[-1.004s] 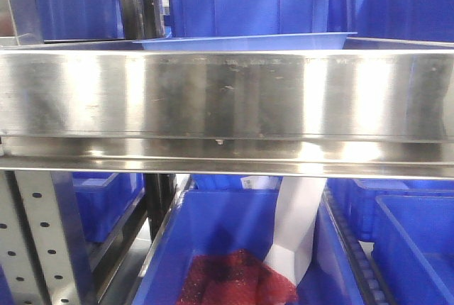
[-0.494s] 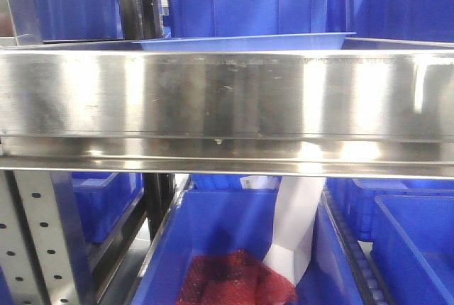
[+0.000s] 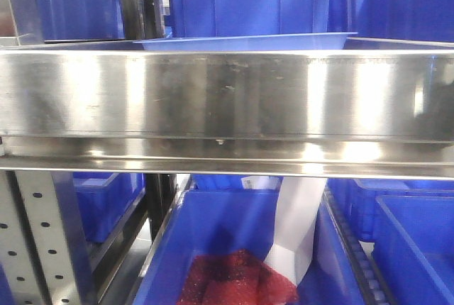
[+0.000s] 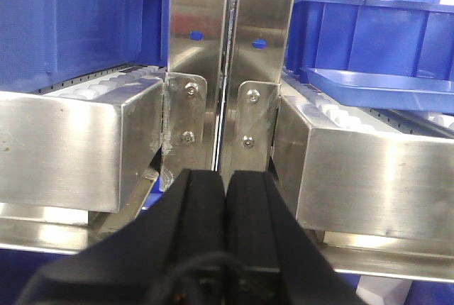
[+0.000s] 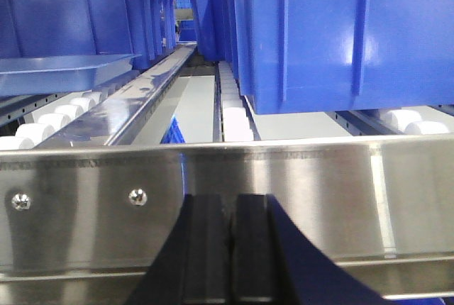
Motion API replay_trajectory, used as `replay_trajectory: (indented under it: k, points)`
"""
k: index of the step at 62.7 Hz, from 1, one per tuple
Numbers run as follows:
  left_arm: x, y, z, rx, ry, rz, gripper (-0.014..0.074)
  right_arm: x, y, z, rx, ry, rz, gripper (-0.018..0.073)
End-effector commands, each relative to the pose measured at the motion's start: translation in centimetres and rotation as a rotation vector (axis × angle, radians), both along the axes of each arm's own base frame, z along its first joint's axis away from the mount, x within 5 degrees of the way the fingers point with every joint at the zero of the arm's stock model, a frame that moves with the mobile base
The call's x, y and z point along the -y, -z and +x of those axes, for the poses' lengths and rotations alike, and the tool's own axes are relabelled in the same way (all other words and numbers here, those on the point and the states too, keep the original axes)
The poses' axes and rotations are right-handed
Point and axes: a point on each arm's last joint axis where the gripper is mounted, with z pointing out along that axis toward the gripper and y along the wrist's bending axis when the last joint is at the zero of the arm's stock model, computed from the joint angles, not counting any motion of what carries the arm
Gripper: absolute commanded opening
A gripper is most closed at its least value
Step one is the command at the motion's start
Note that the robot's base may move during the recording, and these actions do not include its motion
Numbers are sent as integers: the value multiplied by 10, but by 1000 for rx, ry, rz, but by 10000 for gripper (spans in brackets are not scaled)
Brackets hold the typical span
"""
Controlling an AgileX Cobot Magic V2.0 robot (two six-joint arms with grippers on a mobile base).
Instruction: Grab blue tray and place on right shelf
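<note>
The blue tray [image 3: 248, 41] lies flat on the right shelf [image 3: 227, 96], only its rim showing above the steel front lip. The left wrist view has the blue tray [image 4: 383, 86] on white rollers to the right of the steel uprights [image 4: 230, 50]. My left gripper [image 4: 225, 179] is shut with nothing in it, in front of and below those uprights. In the right wrist view the blue tray [image 5: 64, 71] sits at the far left on the rollers. Shut and empty, my right gripper [image 5: 230, 202] is close to the shelf lip [image 5: 284, 198]. Neither gripper touches the tray.
Deep blue bins [image 3: 248, 0] stand behind the tray, and one bin [image 5: 340, 35] sits on the rollers ahead of my right gripper. Below the shelf a blue bin [image 3: 213, 227] holds red mesh [image 3: 234, 276] and white paper [image 3: 294, 227]. A perforated upright [image 3: 42, 241] stands at lower left.
</note>
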Motion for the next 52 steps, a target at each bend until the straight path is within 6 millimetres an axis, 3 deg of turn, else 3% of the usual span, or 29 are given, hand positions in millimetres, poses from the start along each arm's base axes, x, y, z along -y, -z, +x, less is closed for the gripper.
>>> replay_trajectory:
  k: [1, 52]
  points:
    - [-2, 2, 0, 65, -18, -11, -48, 0, -18, -4, 141, 13, -32, 57]
    - [-2, 2, 0, 65, -18, -11, -48, 0, -18, -4, 141, 13, -32, 57]
